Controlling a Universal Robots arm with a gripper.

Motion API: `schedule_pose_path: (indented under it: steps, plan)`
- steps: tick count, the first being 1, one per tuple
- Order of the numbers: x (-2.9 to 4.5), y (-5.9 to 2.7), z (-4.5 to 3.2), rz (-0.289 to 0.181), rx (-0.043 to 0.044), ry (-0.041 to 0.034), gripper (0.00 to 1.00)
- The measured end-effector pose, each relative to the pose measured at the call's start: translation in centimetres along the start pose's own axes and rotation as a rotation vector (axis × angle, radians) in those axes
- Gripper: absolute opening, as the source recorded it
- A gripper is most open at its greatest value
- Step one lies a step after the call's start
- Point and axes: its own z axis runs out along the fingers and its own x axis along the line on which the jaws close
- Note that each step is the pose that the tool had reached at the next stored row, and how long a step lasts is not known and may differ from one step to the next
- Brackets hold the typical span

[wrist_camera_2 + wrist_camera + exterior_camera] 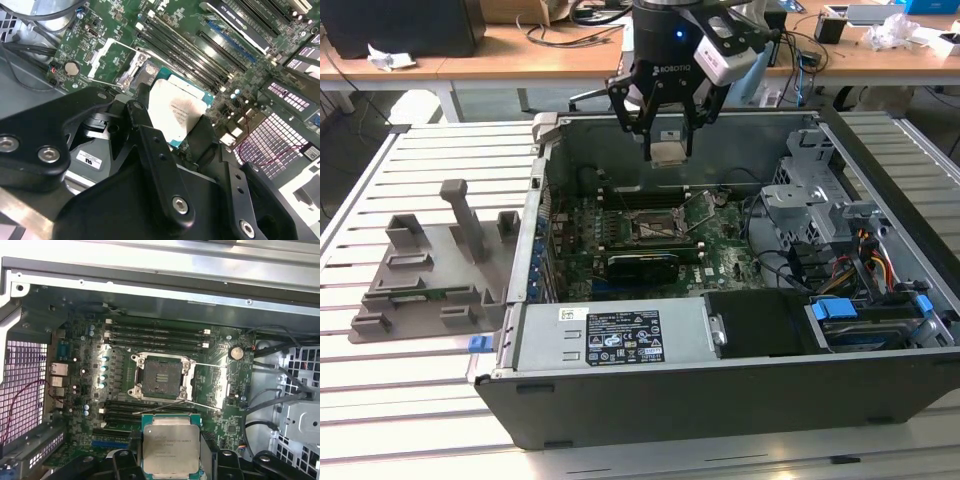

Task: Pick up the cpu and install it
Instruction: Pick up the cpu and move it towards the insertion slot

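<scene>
Pincer: my black pincer (666,148) gripped the small flat square silver-topped cpu (171,449) by opposite edges
Cpu: hung over the motherboard, apart from the open black square socket (161,378)
Handling: I judged it light, stiff, fragile; edges only

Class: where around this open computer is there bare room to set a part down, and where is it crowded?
Bare slatted table lies between the grey tray and the far desks, and on the tray's near side. Inside the case, cables and drive cages crowd the floor; the open socket is bare. The end effector holds the cpu above the case.
</scene>
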Motion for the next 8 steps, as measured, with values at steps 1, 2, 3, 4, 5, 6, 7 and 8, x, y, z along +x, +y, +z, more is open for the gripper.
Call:
schedule_pose_path:
  steps: [1, 2, 3, 4, 5, 6, 7, 8]
  plan:
    - [-0.02, 0.0, 0.04, 0.0, 0.0, 0.0, 0.55]
    - [-0.05, 0.0, 0.09, 0.0, 0.0001, 0.0, 0.55]
    - [-0.08, 0.0, 0.15, 0.0, 0.0001, 0.0, 0.55]
    - [-0.11, 0.0, 0.23, 0.0, 0.0, 0.0, 0.55]
    - [-0.15, 0.0, 0.31, 0.0, 0.0001, 0.0, 0.55]
    - [-0.17, 0.0, 0.36, 0.0, 0.0001, 0.0, 0.55]
    - [-0.2, 0.0, 0.41, 0.0, 0.0001, 0.0, 0.55]
    - [-0.23, 0.0, 0.47, 0.0, 0.0001, 0.0, 0.55]
